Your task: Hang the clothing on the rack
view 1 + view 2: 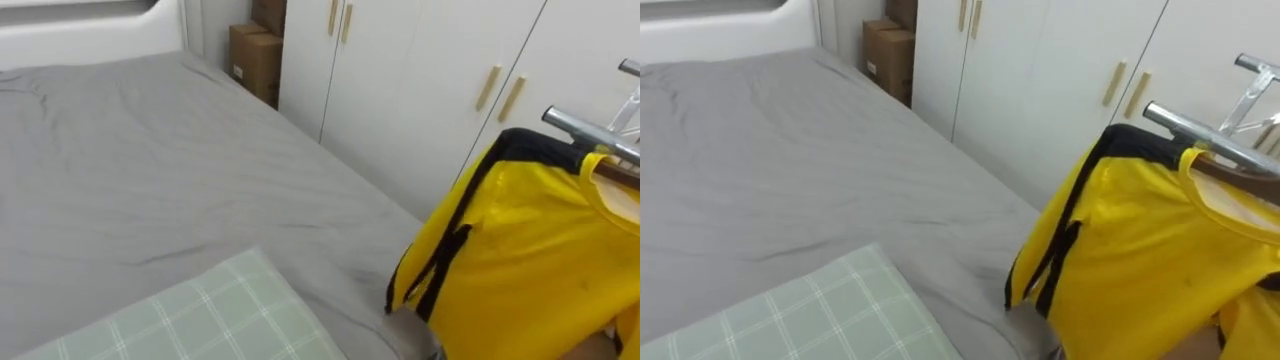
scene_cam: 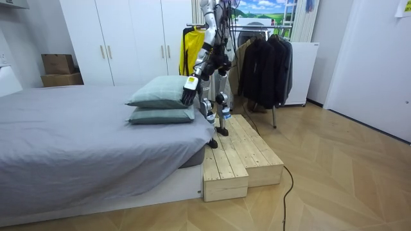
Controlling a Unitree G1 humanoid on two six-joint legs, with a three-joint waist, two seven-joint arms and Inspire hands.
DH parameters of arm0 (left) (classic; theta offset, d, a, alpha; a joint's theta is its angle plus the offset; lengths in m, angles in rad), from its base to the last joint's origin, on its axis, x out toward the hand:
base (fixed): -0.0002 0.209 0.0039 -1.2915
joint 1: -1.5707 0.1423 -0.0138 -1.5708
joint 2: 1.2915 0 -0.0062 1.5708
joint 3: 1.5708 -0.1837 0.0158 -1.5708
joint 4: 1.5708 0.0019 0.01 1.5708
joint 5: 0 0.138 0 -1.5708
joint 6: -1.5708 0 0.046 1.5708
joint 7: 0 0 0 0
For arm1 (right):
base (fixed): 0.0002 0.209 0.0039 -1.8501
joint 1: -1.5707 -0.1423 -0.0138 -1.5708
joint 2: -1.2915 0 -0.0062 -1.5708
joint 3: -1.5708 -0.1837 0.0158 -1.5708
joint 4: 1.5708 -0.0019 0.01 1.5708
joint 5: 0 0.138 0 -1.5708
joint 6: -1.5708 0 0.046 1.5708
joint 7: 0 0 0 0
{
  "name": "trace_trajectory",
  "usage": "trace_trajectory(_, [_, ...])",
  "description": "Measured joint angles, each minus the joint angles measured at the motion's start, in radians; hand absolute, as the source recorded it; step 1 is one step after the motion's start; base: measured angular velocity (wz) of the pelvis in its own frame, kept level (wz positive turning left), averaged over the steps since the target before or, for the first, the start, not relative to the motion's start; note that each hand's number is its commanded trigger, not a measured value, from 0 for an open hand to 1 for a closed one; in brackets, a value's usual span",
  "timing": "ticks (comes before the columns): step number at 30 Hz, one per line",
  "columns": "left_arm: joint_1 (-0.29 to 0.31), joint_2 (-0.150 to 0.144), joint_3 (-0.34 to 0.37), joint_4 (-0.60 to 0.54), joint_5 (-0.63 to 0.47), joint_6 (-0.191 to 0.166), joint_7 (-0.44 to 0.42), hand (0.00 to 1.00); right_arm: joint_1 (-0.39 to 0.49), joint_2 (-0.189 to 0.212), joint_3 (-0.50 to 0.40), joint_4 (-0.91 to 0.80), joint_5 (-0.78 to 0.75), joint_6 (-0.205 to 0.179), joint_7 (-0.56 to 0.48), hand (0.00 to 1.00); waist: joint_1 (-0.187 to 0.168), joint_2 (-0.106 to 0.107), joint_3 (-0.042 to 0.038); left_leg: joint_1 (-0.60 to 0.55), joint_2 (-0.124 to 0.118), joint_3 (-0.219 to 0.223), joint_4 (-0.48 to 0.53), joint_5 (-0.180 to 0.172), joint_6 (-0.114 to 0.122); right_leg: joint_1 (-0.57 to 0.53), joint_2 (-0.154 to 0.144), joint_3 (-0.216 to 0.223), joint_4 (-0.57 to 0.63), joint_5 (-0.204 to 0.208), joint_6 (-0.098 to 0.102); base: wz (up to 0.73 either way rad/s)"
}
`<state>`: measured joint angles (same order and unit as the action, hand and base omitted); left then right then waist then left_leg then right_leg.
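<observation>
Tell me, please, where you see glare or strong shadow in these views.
Left eye view: the metal rail carries a bright glint, and the bed is evenly lit, with soft shading in its creases. Room view: the wood floor shows a pale sheen, and a dark shadow lies beneath the bed's edge beside the wooden platform.

Shirt [image 1: 530, 260]: yellow, with black trim along the shoulder and side seam. It hangs on a hanger [image 1: 1225, 168] from the right gripper, at the rail's end beside the white wardrobe [image 1: 420, 90]. Its hem hangs loose past the bed's [image 1: 150, 190] corner.
</observation>
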<state>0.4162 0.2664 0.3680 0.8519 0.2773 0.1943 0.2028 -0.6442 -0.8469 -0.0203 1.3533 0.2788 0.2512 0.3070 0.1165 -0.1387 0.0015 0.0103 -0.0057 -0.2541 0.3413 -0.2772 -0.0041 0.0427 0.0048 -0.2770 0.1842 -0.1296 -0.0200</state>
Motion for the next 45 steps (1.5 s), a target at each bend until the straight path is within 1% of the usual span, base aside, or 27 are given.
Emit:
trace_trajectory(1, [0.002,0.000,0.001,-0.006,0.000,0.000,0.000,0.00,0.001,0.000,0.000,0.000,0.001,0.000,0.000,1.00,-0.001,-0.002,0.0011,0.000,0.000,-0.001,-0.001,0.000,0.000,0.001,0.000,-0.002,0.000,-0.001,-0.001,0.16])
trace_trajectory(4, [0.008,0.005,-0.001,-0.016,0.000,0.000,-0.003,0.00,0.010,0.000,0.000,0.000,0.010,-0.003,0.000,1.00,-0.006,-0.004,0.0026,-0.003,-0.001,-0.009,0.002,0.000,0.000,0.011,-0.004,-0.026,-0.003,-0.009,0.001,0.24])
trace_trajectory(6, [0.005,0.019,-0.018,-0.019,-0.001,-0.007,-0.018,0.00,0.017,0.000,0.000,0.000,0.013,-0.017,-0.001,1.00,-0.015,0.001,0.0031,-0.023,-0.001,-0.007,0.019,0.000,-0.001,0.017,-0.006,-0.056,-0.016,-0.010,0.001,0.37])
trace_trajectory(7, [0.005,0.020,-0.021,-0.021,-0.001,-0.009,-0.021,0.00,0.017,0.000,0.000,0.000,0.013,-0.021,-0.002,1.00,-0.021,0.004,0.0054,-0.029,-0.001,-0.006,0.026,0.000,-0.001,0.020,-0.007,-0.066,-0.016,-0.010,0.002,0.52])
trace_trajectory(8, [0.006,0.020,-0.021,-0.031,-0.001,-0.011,-0.026,0.00,0.019,0.000,0.000,0.000,0.012,-0.031,-0.002,1.00,-0.032,0.010,0.0085,-0.039,-0.001,0.000,0.036,-0.001,-0.001,0.024,-0.010,-0.086,-0.017,-0.012,0.005,0.48])
trace_trajectory(9, [0.006,0.021,-0.025,-0.040,0.001,-0.012,-0.035,0.00,0.025,0.000,0.000,0.000,0.014,-0.042,-0.004,1.00,-0.039,0.018,0.0083,-0.046,0.001,0.015,0.037,-0.001,-0.001,0.025,-0.014,-0.102,-0.017,-0.017,0.008,0.46])
trace_trajectory(10, [0.002,0.021,-0.030,-0.045,0.002,-0.012,-0.038,0.00,0.032,0.000,0.000,0.000,0.019,-0.049,-0.005,1.00,-0.042,0.025,0.0068,-0.052,0.001,0.019,0.039,-0.001,-0.001,0.024,-0.015,-0.110,-0.018,-0.017,0.008,0.33])
trace_trajectory(11, [0.001,0.021,-0.046,-0.054,0.010,-0.012,-0.040,0.00,0.048,0.000,0.000,0.000,0.033,-0.057,-0.009,1.00,-0.038,0.033,0.0023,-0.055,0.001,0.019,0.040,-0.001,-0.001,0.024,-0.017,-0.118,-0.017,-0.019,0.010,0.24])
trace_trajectory(12, [0.001,0.021,-0.063,-0.058,0.012,-0.013,-0.040,0.00,0.058,0.000,-0.001,0.000,0.037,-0.062,-0.009,1.00,-0.033,0.046,0.0003,-0.057,-0.001,0.019,0.040,0.000,-0.001,0.025,-0.020,-0.124,-0.017,-0.021,0.012,0.21])
trace_trajectory(13, [0.000,0.021,-0.067,-0.058,0.015,-0.013,-0.040,0.00,0.062,0.000,-0.001,0.001,0.041,-0.064,-0.010,1.00,-0.033,0.052,0.0000,-0.057,-0.001,0.019,0.040,0.000,-0.001,0.028,-0.022,-0.130,-0.016,-0.022,0.013,0.22])
trace_trajectory(14, [0.001,0.021,-0.069,-0.059,0.022,-0.013,-0.040,0.00,0.075,0.000,-0.001,0.001,0.054,-0.065,-0.012,1.00,-0.032,0.065,-0.0032,-0.056,-0.002,0.019,0.038,0.001,-0.001,0.033,-0.024,-0.139,-0.015,-0.024,0.015,0.24])
trace_trajectory(15, [-0.002,0.022,-0.069,-0.065,0.024,-0.013,-0.040,0.00,0.089,0.000,-0.001,0.001,0.072,-0.066,-0.013,1.00,-0.030,0.074,-0.0032,-0.050,-0.004,0.019,0.036,0.004,-0.002,0.041,-0.028,-0.147,-0.014,-0.028,0.017,0.23])
trace_trajectory(18, [0.002,0.025,-0.069,-0.098,0.054,-0.013,-0.043,0.00,0.142,0.006,-0.001,0.001,0.108,-0.072,-0.013,1.00,-0.027,0.076,-0.0023,-0.048,-0.005,0.021,0.035,0.006,-0.006,0.053,-0.032,-0.171,-0.010,-0.042,0.018,0.24])
trace_trajectory(20, [-0.001,0.025,-0.069,-0.104,0.082,-0.013,-0.046,0.00,0.153,0.009,-0.001,0.000,0.115,-0.094,-0.013,1.00,-0.030,0.072,-0.0005,-0.048,-0.004,0.023,0.035,0.007,-0.007,0.060,-0.032,-0.185,-0.010,-0.049,0.016,0.25])
trace_trajectory(21, [-0.005,0.027,-0.069,-0.105,0.089,-0.013,-0.049,0.00,0.154,0.009,-0.001,0.000,0.122,-0.097,-0.019,1.00,-0.032,0.068,0.0017,-0.048,-0.003,0.024,0.035,0.008,-0.007,0.066,-0.032,-0.196,-0.011,-0.053,0.016,0.24])
trace_trajectory(23, [-0.008,0.034,-0.069,-0.107,0.089,-0.013,-0.061,0.00,0.162,0.012,-0.002,0.000,0.123,-0.098,-0.025,1.00,-0.033,0.070,0.0035,-0.040,0.002,0.037,0.036,0.008,-0.008,0.079,-0.029,-0.201,-0.017,-0.055,0.013,0.15])
trace_trajectory(24, [-0.008,0.038,-0.067,-0.107,0.089,-0.013,-0.062,0.00,0.179,0.020,-0.007,0.000,0.124,-0.109,-0.029,1.00,-0.034,0.065,0.0064,-0.038,0.008,0.049,0.037,0.007,-0.009,0.089,-0.026,-0.209,-0.023,-0.057,0.012,0.13])
trace_trajectory(27, [-0.017,0.041,-0.068,-0.107,0.090,-0.013,-0.067,0.00,0.208,0.026,-0.007,0.000,0.145,-0.122,-0.037,1.00,-0.031,0.060,0.0082,-0.038,0.020,0.079,0.040,0.007,-0.011,0.098,-0.024,-0.220,-0.034,-0.057,0.010,0.13])
trace_trajectory(31, [-0.019,0.048,-0.071,-0.107,0.091,-0.021,-0.073,0.00,0.217,0.026,-0.006,0.002,0.154,-0.135,-0.043,1.00,-0.029,0.065,0.0096,-0.041,0.024,0.084,0.044,0.006,-0.014,0.099,-0.023,-0.223,-0.033,-0.058,0.008,0.00])
trace_trajectory(32, [-0.019,0.058,-0.075,-0.107,0.098,-0.022,-0.083,0.00,0.219,0.026,-0.006,0.002,0.157,-0.143,-0.044,0.60,-0.029,0.069,0.0091,-0.044,0.026,0.091,0.049,0.004,-0.016,0.099,-0.022,-0.225,-0.033,-0.058,0.008,0.04])
trace_trajectory(33, [-0.018,0.064,-0.076,-0.107,0.112,-0.022,-0.088,0.00,0.220,0.026,-0.006,0.002,0.157,-0.148,-0.044,0.00,-0.030,0.073,0.0060,-0.048,0.027,0.091,0.053,0.004,-0.016,0.098,-0.021,-0.228,-0.033,-0.058,0.007,0.06])
trace_trajectory(34, [-0.018,0.066,-0.077,-0.107,0.115,-0.022,-0.089,0.00,0.220,0.026,-0.006,0.001,0.157,-0.151,-0.045,0.00,-0.031,0.075,0.0042,-0.049,0.027,0.091,0.054,0.004,-0.016,0.098,-0.021,-0.230,-0.033,-0.058,0.007,0.07])
trace_trajectory(35, [-0.018,0.069,-0.078,-0.107,0.126,-0.023,-0.091,0.00,0.220,0.026,-0.006,0.001,0.157,-0.157,-0.046,0.00,-0.032,0.078,0.0007,-0.050,0.029,0.102,0.053,0.004,-0.016,0.098,-0.022,-0.232,-0.032,-0.058,0.007,0.07])
trace_trajectory(36, [-0.016,0.072,-0.078,-0.108,0.128,-0.026,-0.097,0.00,0.220,0.026,-0.004,0.001,0.157,-0.163,-0.048,0.00,-0.032,0.081,-0.0015,-0.050,0.037,0.136,0.053,0.004,-0.017,0.099,-0.022,-0.233,-0.031,-0.059,0.007,0.05])
trace_trajectory(38, [-0.012,0.077,-0.091,-0.108,0.130,-0.029,-0.101,0.00,0.221,0.028,-0.002,0.002,0.158,-0.168,-0.053,0.00,-0.031,0.085,-0.0025,-0.048,0.047,0.165,0.054,0.005,-0.017,0.101,-0.022,-0.234,-0.030,-0.059,0.006,0.00])
trace_trajectory(43, [-0.010,0.080,-0.114,-0.108,0.157,-0.035,-0.108,0.00,0.234,0.039,-0.003,0.009,0.193,-0.169,-0.067,0.00,-0.032,0.085,-0.0018,-0.050,0.052,0.171,0.054,0.007,-0.021,0.101,-0.021,-0.241,-0.029,-0.063,0.001,0.02])
trace_trajectory(45, [-0.010,0.080,-0.119,-0.108,0.163,-0.036,-0.108,0.00,0.245,0.044,-0.004,0.012,0.199,-0.165,-0.070,0.00,-0.034,0.085,0.0006,-0.050,0.058,0.174,0.055,0.008,-0.023,0.098,-0.021,-0.241,-0.028,-0.069,-0.002,0.00])
